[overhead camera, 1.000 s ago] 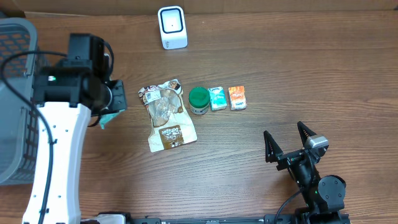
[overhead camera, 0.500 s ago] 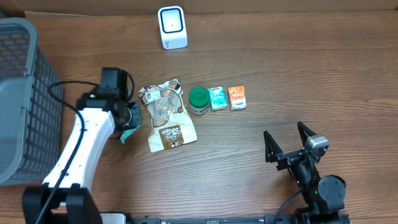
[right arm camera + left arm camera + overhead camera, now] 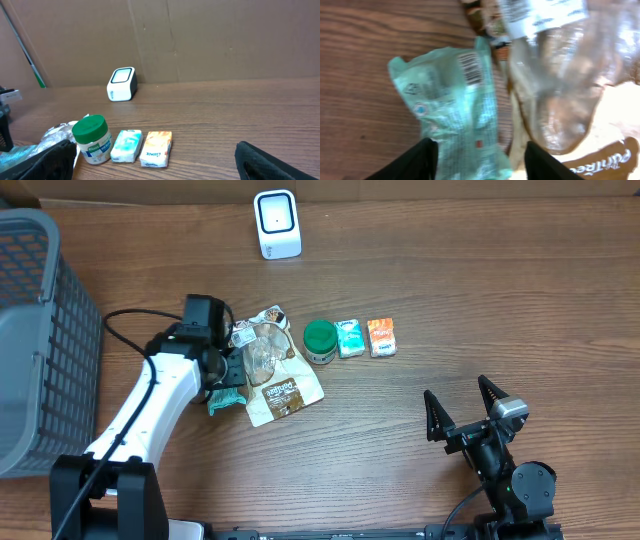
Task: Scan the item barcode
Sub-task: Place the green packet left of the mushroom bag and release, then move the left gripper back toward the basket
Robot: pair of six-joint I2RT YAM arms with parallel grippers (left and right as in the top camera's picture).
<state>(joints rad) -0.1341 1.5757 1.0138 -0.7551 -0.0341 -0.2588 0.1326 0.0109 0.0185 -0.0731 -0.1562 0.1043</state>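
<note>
Our left end effector (image 3: pixel 479 150) stands apart astride the teal packet (image 3: pixel 452 105), which lies on the counter (image 3: pixel 360 75), barcode (image 3: pixel 470 67) up, touching the snack bag (image 3: pixel 560 90), well apart from the scanner (image 3: pixel 277 224). We judge it is laid down rather than gripped. Our right end effector (image 3: pixel 457 392) waits wide apart.

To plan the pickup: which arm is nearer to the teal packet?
Left. The left arm holds its jaws open right over the teal packet; the right arm is far off to its right.
</note>
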